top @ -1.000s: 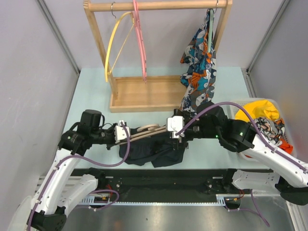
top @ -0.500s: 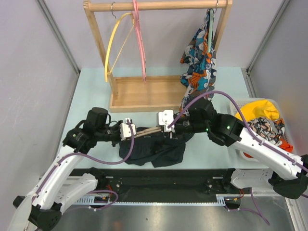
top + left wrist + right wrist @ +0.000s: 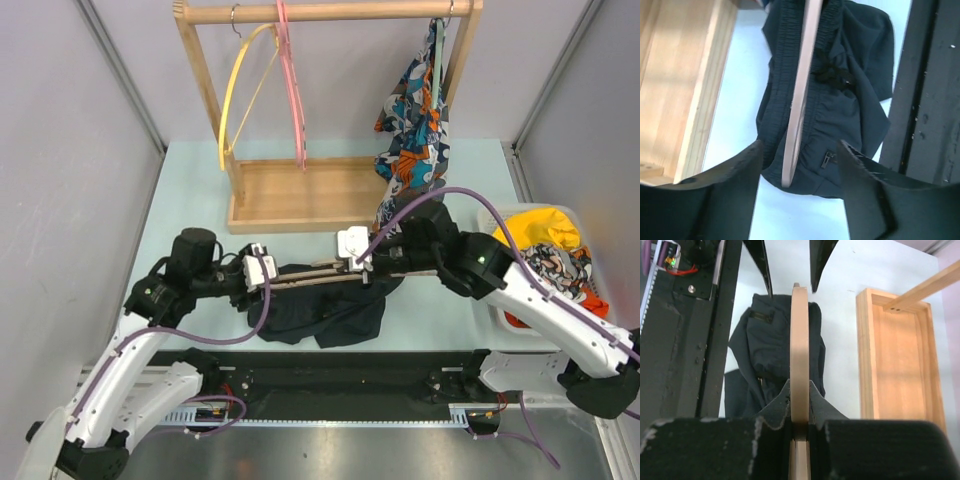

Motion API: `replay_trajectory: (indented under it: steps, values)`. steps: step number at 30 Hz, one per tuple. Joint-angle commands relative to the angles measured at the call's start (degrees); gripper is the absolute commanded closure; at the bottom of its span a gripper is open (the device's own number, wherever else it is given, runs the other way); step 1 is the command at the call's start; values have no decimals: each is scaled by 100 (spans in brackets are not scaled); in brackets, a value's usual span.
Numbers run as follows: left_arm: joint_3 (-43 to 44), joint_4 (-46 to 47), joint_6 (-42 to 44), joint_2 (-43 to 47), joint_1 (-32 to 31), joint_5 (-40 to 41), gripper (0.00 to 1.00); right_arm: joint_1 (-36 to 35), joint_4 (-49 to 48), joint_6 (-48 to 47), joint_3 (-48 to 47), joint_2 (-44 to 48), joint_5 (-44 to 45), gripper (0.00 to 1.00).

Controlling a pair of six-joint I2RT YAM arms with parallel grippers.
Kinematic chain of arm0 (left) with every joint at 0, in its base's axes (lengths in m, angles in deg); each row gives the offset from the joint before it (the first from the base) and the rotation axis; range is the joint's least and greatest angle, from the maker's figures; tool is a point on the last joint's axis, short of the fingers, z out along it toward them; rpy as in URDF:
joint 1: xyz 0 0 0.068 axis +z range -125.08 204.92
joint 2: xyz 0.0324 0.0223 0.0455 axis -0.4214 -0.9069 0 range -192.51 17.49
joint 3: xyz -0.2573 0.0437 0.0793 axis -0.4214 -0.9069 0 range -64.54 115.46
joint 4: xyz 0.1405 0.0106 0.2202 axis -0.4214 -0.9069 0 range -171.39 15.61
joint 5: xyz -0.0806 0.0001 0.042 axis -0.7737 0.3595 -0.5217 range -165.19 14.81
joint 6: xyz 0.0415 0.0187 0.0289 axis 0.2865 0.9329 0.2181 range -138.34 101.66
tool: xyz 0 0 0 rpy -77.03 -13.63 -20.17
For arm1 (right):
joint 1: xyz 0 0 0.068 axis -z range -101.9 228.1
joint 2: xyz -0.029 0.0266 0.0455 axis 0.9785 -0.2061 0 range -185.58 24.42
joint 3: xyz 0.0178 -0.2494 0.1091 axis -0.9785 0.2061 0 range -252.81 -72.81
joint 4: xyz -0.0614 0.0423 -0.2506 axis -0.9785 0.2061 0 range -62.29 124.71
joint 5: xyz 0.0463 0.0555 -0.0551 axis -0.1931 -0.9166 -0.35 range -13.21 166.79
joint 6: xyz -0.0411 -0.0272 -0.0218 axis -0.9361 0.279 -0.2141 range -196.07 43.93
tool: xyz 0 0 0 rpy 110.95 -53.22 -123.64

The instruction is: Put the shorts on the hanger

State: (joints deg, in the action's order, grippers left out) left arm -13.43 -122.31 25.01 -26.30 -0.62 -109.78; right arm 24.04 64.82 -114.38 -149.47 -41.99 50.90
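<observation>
Thin tan wooden hanger being held level, low over the pale blue table, its right end being clamped by the closed right gripper, the left gripper being opened to let go on the opposite side, jaws spread around the left end without touching, dark navy soft shorts lying crumpled on the table directly beneath.

Soft, even overhead light; nothing blown out.
The pale desk is bright, with only a faint shadow round the shorts. In the wrist views the hanger is crisp, while the left hand's fingers and the right hand's pads loom dark and blurred at the bottom edge.
</observation>
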Motion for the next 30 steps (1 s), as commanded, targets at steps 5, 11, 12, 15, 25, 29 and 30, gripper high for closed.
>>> replay_trajectory:
  steps: [5, 11, 12, 15, 25, 29, 30]
  values:
    - [-233, 196, 5, -243, 795, -187, 28, 124, 833, -573, -235, 586, 619, 100]
    - [-128, -67, 1025, -988, 1077, -513, 31, 730, 877, -152, -410, 331, 305, 100]
    - [20, -155, 1261, -1139, 1130, -636, 32, 818, 912, -108, -480, 235, 225, 100]
    - [249, -516, 1526, -1875, 1472, -891, 38, 1064, 992, -10, -560, 76, -30, 100]
    - [83, 10, 1676, -2739, 1798, -672, 38, 1372, 1027, -45, -630, -293, -724, 100]
    - [39, 160, 1772, -3020, 1798, -619, 39, 1372, 1036, -72, -622, -442, -882, 100]
    - [30, 169, 1808, -3047, 1798, -628, 39, 1372, 1010, -63, -622, -460, -891, 100]
